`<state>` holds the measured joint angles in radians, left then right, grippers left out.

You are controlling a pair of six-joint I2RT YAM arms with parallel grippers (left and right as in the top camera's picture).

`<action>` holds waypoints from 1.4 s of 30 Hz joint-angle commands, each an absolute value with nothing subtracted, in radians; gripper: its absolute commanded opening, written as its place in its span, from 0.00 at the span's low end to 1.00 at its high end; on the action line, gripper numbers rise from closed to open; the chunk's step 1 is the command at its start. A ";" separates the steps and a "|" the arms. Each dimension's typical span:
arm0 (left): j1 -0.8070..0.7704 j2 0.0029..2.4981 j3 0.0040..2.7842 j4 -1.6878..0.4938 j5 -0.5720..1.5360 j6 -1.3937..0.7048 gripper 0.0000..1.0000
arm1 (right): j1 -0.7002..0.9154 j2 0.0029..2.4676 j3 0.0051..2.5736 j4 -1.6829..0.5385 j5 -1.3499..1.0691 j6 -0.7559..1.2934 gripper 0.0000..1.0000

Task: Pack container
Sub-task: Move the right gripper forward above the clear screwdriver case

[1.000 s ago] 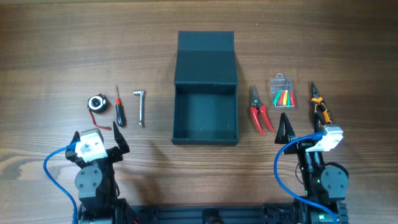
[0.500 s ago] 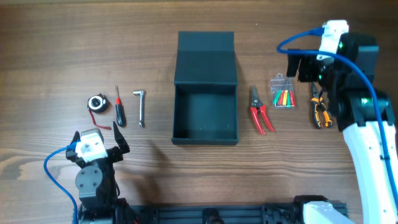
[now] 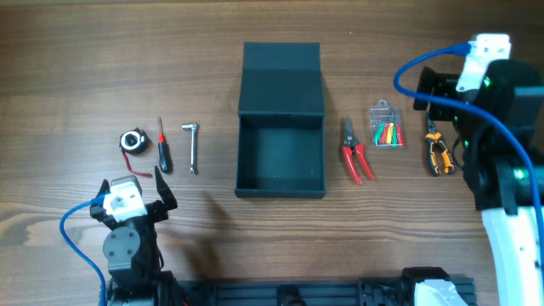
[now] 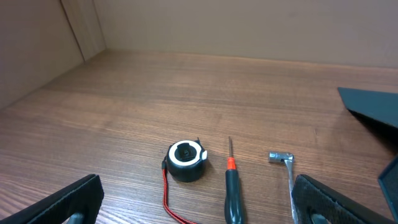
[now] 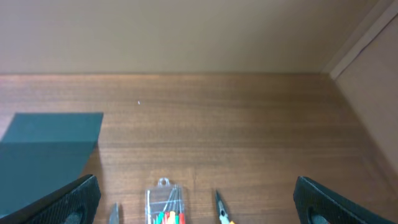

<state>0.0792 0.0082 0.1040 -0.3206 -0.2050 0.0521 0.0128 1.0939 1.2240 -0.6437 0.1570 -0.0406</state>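
While the right end effector hovers with jaws wide near the clear packet and orange-handled pliers, a descent between them risks nudging both. The left end effector, equally wide, waits near the screwdriver. The container sits empty at the centre of the table, lid open; a dragged tool may strike its wall.

No readable text, label, brand, number or sign is showing anywhere in the three views, whether on the container, the small packet or the table.
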 commanded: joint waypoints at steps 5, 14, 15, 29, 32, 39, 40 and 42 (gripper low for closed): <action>0.074 0.004 0.099 -0.317 -0.210 0.075 1.00 | 0.015 1.092 1.251 -0.776 0.252 -0.052 1.00; 0.074 0.004 0.099 -0.317 -0.210 0.075 1.00 | 0.011 1.248 1.250 -0.836 0.255 -0.052 1.00; 0.074 0.004 0.099 -0.317 -0.210 0.075 1.00 | 0.011 1.256 1.250 -0.839 0.255 -0.052 1.00; 0.074 0.004 0.099 -0.317 -0.210 0.075 1.00 | -0.062 1.287 1.073 -0.743 0.164 -0.155 1.00; 0.074 0.004 0.099 -0.317 -0.210 0.075 1.00 | -0.063 1.347 1.040 -0.710 0.164 -0.159 1.00; 0.074 0.004 0.099 -0.317 -0.210 0.075 1.00 | -0.063 1.532 1.040 -0.673 0.015 -0.176 1.00; 0.074 0.004 0.099 -0.317 -0.210 0.075 1.00 | -0.063 1.559 1.040 -0.665 -0.002 -0.168 1.00; 0.074 0.004 0.099 -0.317 -0.210 0.075 1.00 | -0.063 1.600 1.040 -0.647 -0.002 -0.146 1.00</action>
